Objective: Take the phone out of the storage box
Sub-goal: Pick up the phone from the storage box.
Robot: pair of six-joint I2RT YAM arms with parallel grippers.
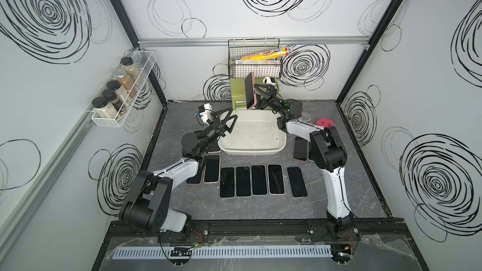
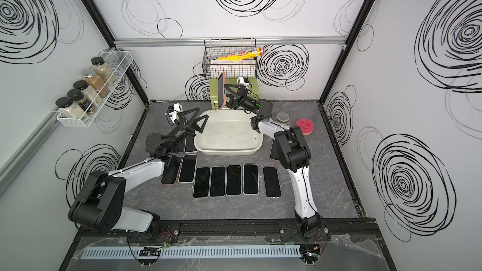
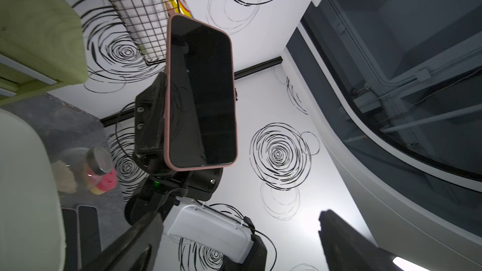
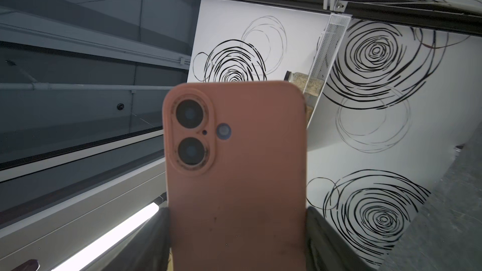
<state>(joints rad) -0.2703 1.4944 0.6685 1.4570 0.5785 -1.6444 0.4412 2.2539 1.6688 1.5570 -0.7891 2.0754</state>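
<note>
A phone (image 1: 251, 91) in a pink case stands upright in the air, above the far edge of the storage box (image 1: 250, 151). My right gripper (image 1: 255, 95) is shut on the phone's two long sides. The right wrist view shows its pink back (image 4: 234, 165) with two lenses between my dark fingers (image 4: 156, 233). Its black screen (image 3: 202, 95) faces the left wrist camera. My left gripper (image 1: 233, 115) hangs open and empty over the box's left rim, apart from the phone. Both top views show the off-white box (image 2: 227, 152) with a bare floor.
Several phones (image 1: 250, 181) lie face up in a row in front of the box, and others (image 1: 300, 148) lie to its right. A green drawer chest (image 1: 238, 92) and a black wire basket (image 1: 254, 58) stand behind. A red sponge (image 1: 324, 122) is at the right and a spice rack (image 1: 122, 92) on the left wall.
</note>
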